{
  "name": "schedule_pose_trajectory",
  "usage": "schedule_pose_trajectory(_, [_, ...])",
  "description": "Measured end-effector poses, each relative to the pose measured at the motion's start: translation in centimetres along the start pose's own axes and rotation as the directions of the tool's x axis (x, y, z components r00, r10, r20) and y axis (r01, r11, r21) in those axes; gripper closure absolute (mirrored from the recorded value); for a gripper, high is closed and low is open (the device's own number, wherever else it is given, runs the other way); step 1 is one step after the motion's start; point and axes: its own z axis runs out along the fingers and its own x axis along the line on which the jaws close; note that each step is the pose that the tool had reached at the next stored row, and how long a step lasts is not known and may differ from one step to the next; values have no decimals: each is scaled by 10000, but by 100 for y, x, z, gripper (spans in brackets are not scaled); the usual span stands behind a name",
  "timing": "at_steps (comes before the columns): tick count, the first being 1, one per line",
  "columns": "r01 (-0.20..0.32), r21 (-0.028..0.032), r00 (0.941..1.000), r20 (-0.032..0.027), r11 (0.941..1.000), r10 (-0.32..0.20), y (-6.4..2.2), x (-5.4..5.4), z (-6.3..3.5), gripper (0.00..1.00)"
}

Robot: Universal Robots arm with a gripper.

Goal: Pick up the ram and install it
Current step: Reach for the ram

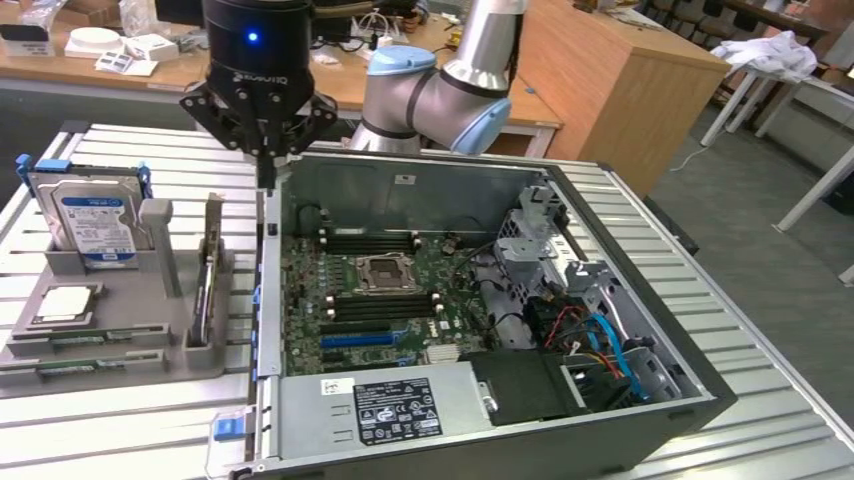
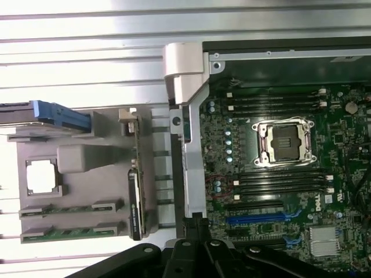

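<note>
The gripper [image 1: 271, 165] hangs with its jaws pressed together and nothing between them, over the left wall of the open computer case [image 1: 400, 185] at its far corner in the exterior view. The ram [image 1: 80, 344] stands on its long edge in a near slot of the grey holder [image 1: 134, 300], left of the case, well apart from the gripper, near the square processor chip [image 1: 64, 303]

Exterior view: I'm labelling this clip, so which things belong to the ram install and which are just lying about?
Job: ram sticks in the grey tray, motherboard slots, shut claw.
Lying about: hard drive, processor, power supply.
</note>
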Motion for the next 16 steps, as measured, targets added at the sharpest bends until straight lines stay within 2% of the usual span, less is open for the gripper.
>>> schedule_pose_trajectory(16, [-1, 0, 10000, 0, 10000, 1, -26, 336, 9, 89])
